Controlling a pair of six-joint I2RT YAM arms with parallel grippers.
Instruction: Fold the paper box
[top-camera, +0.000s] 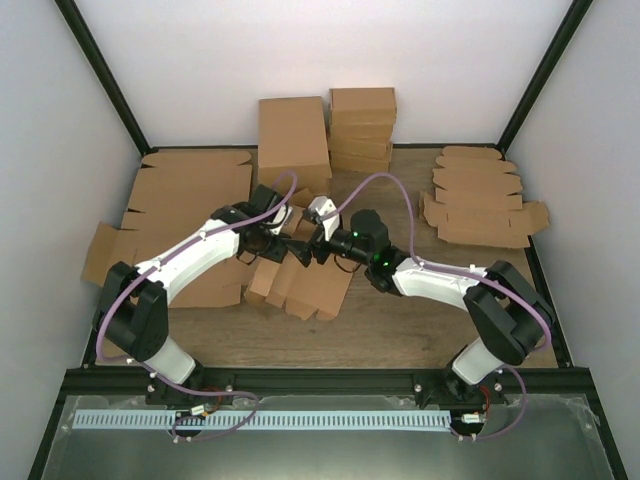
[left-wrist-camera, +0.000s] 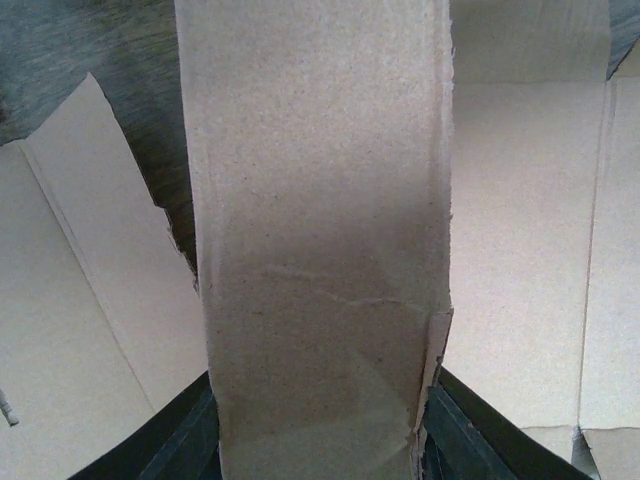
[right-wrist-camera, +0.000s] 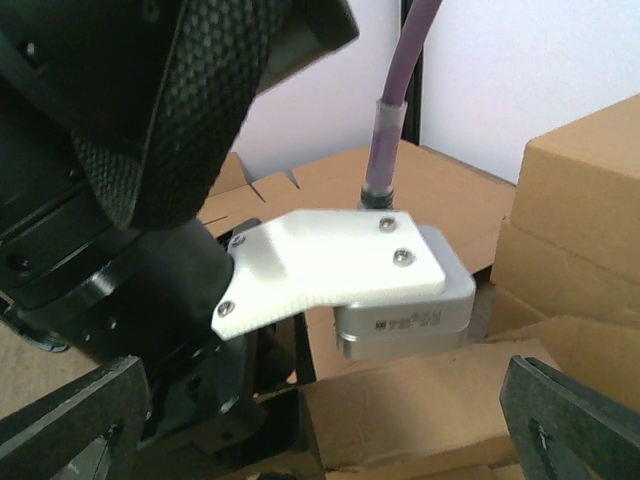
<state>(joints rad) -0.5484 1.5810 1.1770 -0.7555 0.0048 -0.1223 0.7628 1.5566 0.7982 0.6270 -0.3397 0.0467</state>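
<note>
At centre, left pincer (left-wrist-camera: 320, 445) seemingly grips paper box (left-wrist-camera: 320, 200).

White-shelled left arm (top-camera: 195, 255) and right arm (top-camera: 440, 280), black joints (top-camera: 135, 315) — purple cables (right-wrist-camera: 400, 60), silver screws (right-wrist-camera: 400, 257) in a white bracket (right-wrist-camera: 320, 265).

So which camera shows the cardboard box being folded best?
Top external: the paper box shows in near-full outline, though partly covered. Left wrist fills with one close panel; right wrist catches only an edge.
</note>
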